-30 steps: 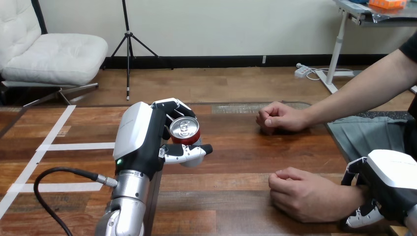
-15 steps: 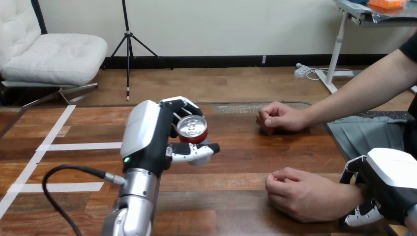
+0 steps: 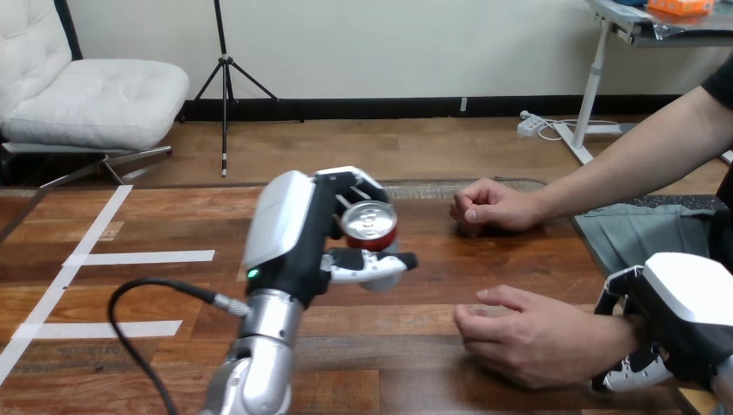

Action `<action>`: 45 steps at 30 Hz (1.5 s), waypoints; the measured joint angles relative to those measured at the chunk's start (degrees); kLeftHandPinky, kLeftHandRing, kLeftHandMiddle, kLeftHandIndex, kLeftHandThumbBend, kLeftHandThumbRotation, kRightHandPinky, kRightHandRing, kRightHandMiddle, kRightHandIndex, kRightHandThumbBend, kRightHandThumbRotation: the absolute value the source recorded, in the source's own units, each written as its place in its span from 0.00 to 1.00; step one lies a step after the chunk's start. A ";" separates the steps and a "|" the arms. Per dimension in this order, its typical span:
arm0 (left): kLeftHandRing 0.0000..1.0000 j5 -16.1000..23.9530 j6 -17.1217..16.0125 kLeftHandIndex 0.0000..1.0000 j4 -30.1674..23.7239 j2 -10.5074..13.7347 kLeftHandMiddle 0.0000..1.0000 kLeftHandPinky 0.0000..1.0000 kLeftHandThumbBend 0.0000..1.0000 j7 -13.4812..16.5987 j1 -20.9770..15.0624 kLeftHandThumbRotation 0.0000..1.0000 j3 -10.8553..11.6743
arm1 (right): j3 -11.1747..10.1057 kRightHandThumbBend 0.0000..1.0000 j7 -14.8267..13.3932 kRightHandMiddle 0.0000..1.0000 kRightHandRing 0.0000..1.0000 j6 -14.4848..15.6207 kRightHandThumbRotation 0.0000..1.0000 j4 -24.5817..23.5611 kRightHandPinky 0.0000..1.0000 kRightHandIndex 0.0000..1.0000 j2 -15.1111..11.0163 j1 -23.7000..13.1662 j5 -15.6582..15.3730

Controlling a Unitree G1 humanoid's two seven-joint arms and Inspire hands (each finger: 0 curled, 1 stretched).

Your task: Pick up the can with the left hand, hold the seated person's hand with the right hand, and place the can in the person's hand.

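White tape strips (image 3: 138,257) lie flat on the wooden counter (image 3: 432,380) at its left side, well apart from everything else. Just right of them the silver left forearm (image 3: 264,354) rises from the bottom edge. The left hand (image 3: 290,233) at its end is raised above the counter, its white back shell turned to the left. Its fingers (image 3: 350,183) curl over the far side of a red can (image 3: 372,232) and the thumb (image 3: 372,264) crosses in front lower down, so the hand is closed round the can. The can stands about upright in that grip, its silver top with the pull tab facing up, held above the counter and left of both of the person's hands.

Farther right and toward the back, the person's farther hand (image 3: 484,206) rests on the counter as a loose fist, its forearm running off to the right edge. Closer to the robot, the person's nearer hand (image 3: 527,335) is held palm down just above the counter, fingers bent and pointing left, apart from the can. At the right edge the right hand (image 3: 683,316) sits at this hand's wrist (image 3: 605,333): one black-and-white finger shows above the wrist and others below it, curled round it, so the right hand grips the wrist
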 measured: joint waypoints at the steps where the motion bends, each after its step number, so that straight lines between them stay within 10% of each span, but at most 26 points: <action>1: 0.40 0.00 0.00 0.48 0.09 -0.17 0.46 0.35 0.74 -0.08 -0.16 0.00 -0.23 | -0.10 0.76 -0.09 0.42 0.35 -0.18 0.00 -0.03 0.27 0.49 0.00 0.00 0.12; 45: 0.40 1.38 -1.45 0.49 7.44 -5.76 0.46 0.37 0.71 -1.73 -4.18 0.00 -7.85 | -1.81 0.75 -2.62 0.41 0.32 -0.18 0.00 -8.73 0.25 0.48 2.08 2.04 -0.86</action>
